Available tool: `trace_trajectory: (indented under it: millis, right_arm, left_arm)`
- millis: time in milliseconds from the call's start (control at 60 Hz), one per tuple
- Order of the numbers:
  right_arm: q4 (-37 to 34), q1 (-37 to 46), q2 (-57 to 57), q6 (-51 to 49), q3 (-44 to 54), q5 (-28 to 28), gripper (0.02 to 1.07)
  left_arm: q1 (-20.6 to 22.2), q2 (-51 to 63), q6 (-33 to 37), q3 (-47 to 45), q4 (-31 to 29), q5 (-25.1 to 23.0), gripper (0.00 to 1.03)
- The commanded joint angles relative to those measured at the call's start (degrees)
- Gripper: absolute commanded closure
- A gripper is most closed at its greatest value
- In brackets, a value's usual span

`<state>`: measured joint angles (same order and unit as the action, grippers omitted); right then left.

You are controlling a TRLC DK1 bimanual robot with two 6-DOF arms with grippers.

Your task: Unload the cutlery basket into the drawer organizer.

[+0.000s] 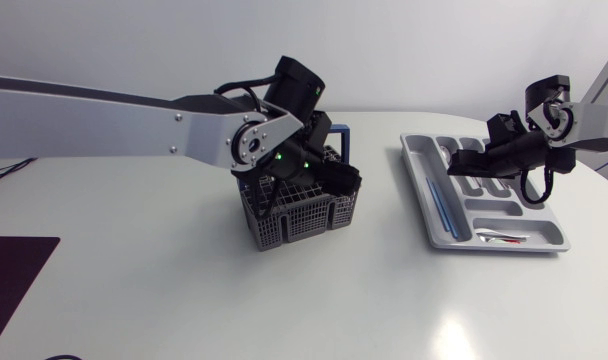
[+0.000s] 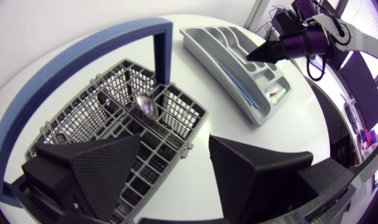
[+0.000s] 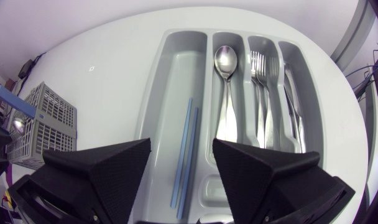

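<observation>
Judging by the trays, most of the unloading looks done: the organizer [image 3: 153,93], at the table's right, already holds a spoon [image 3: 225,62], forks [image 3: 258,65], knives [image 3: 291,93] and two blue sticks [image 3: 188,149], each sort in its own slot. The basket [image 1: 299,222] sits mid-table, and one spoon [image 2: 145,107] shows in a far compartment; whether more lies in it I cannot tell. The left gripper [image 2: 175,146] hangs over the basket with fingers wide and nothing between them. The right gripper [image 3: 181,149] hovers over the organizer, also wide and empty. The blue handle [image 2: 114,37] arches just beyond the spoon, so a descent there has little room. Bare table [image 1: 384,280] lies between basket and organizer, giving open passage, but the organizer's right end is near the table's edge.
</observation>
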<state>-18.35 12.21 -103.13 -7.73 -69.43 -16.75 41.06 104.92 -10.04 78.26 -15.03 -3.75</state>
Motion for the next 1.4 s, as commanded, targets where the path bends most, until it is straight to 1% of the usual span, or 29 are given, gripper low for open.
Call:
trace_trajectory:
  millis: [0,150,233,333,417,483,533,567,583,667,717,767,833,917,967,1050,1133,1383]
  right_arm:
    - [1.30,-0.78,2.41,-0.89,2.63,-1.62,0.34]
    - [2.97,-2.98,5.57,-2.03,5.71,-4.25,0.34]
    - [3.32,-4.74,6.80,-2.38,7.11,-4.52,0.34]
    - [4.11,-7.11,7.95,-2.64,8.52,-4.60,0.34]
    - [4.37,-9.66,8.12,-2.73,9.14,-4.69,0.34]
    - [4.81,-11.77,7.95,-2.29,9.40,-4.69,0.34]
    - [4.90,-13.44,7.59,-1.68,9.22,-4.69,0.34]
    - [4.99,-14.58,7.07,-1.06,8.87,-4.69,0.34]
    - [4.99,-15.11,6.80,-0.62,8.52,-4.78,0.34]
    - [4.02,-16.16,5.57,0.52,6.85,-6.27,0.34]
    - [3.23,-16.60,4.69,0.96,5.62,-6.98,0.34]
    - [2.00,-16.95,3.29,1.40,4.21,-8.03,0.34]
    - [0.60,-17.39,1.27,1.66,2.63,-9.35,0.34]
    - [0.07,-18.18,-0.67,2.19,1.58,-10.58,0.34]
    - [0.07,-18.71,-1.55,2.54,1.23,-11.46,0.34]
    - [0.07,-19.77,-2.95,2.98,0.70,-12.07,0.34]
    - [-0.02,-20.91,-3.83,3.33,0.26,-12.34,0.34]
    - [-2.48,-23.46,-2.95,3.33,-0.01,-14.45,0.34]
  left_arm:
    - [2.54,-3.23,0.73,-3.55,0.00,0.50,0.08]
    - [5.61,-9.21,5.74,-5.92,-0.27,1.81,0.08]
    - [6.23,-13.17,8.37,-6.89,-2.73,2.25,0.08]
    - [6.23,-16.51,12.59,-8.65,-7.65,2.25,0.08]
    - [5.79,-18.70,16.11,-13.22,-9.06,2.25,0.07]
    - [5.08,-19.58,18.39,-17.79,-9.06,2.25,0.07]
    - [5.35,-19.85,20.50,-20.87,-8.88,2.25,0.07]
    - [5.17,-19.93,22.52,-23.94,-7.39,2.34,0.07]
    - [5.17,-20.02,23.67,-26.32,-5.19,2.43,0.07]
    - [5.08,-19.76,26.65,-32.29,1.58,5.15,0.07]
    - [5.08,-19.76,28.15,-34.31,4.13,6.65,0.07]
    - [5.08,-19.58,30.17,-36.86,8.61,9.02,0.07]
    - [4.21,-19.23,31.49,-38.27,12.21,9.73,0.07]
    - [3.50,-17.65,32.10,-38.88,13.62,10.43,0.07]
    - [3.24,-16.68,32.89,-39.50,15.73,11.48,0.07]
    - [2.10,-15.72,33.69,-39.85,17.75,11.92,0.07]
    - [1.39,-15.19,34.65,-40.11,18.98,12.36,0.07]
    - [-2.65,-14.92,37.99,-41.17,22.06,12.54,0.07]
